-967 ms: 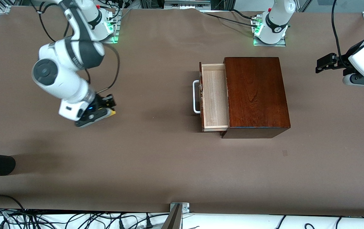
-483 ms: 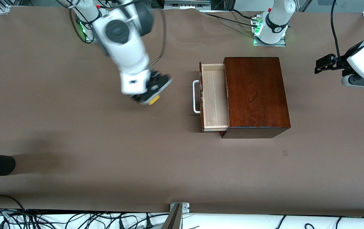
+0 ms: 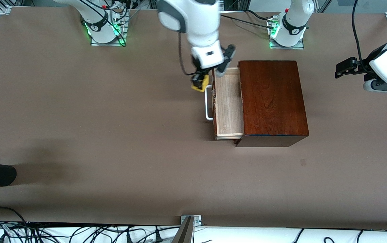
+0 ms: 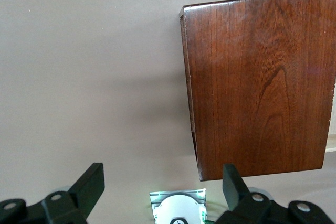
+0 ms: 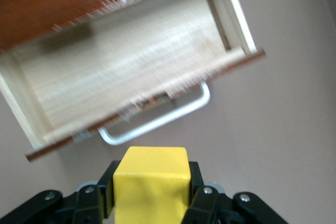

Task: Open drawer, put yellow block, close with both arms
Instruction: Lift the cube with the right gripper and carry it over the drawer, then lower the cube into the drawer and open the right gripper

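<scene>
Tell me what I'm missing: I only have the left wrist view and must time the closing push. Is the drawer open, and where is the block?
Observer: The drawer is pulled out of the wooden box toward the right arm's end; its tray holds nothing.
Operator: And the block?
Observer: The right pincer is shut on the yellow block, in the air over the white handle, not yet over the tray.
Operator: Where's my left pincer?
Observer: The left pincer waits, open, near the left arm's end of the table, apart from the box.
</scene>
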`<state>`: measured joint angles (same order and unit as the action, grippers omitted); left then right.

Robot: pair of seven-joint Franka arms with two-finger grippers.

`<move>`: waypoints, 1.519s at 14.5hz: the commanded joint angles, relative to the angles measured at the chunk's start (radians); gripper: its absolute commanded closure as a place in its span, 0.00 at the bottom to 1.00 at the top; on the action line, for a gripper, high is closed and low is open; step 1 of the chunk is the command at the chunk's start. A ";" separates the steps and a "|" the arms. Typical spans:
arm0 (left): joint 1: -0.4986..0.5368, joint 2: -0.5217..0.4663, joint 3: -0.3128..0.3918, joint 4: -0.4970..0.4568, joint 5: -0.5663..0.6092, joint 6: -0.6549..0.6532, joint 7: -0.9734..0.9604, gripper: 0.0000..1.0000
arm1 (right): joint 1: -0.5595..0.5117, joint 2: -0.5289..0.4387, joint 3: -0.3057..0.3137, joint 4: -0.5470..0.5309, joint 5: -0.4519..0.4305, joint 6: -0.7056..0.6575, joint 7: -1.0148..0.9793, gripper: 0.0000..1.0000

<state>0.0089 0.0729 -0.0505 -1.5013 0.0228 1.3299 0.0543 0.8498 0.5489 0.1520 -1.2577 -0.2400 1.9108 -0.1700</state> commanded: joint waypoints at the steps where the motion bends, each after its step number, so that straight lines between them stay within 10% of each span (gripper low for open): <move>1: 0.008 0.008 -0.005 0.042 -0.021 -0.026 0.012 0.00 | 0.080 0.163 -0.015 0.214 -0.048 -0.046 -0.068 0.99; 22: 0.013 0.010 -0.002 0.050 -0.020 -0.040 0.012 0.00 | 0.115 0.330 -0.020 0.239 -0.050 0.093 -0.246 0.99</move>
<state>0.0150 0.0729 -0.0482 -1.4802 0.0228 1.3134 0.0543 0.9591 0.8656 0.1372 -1.0520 -0.2753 2.0156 -0.3937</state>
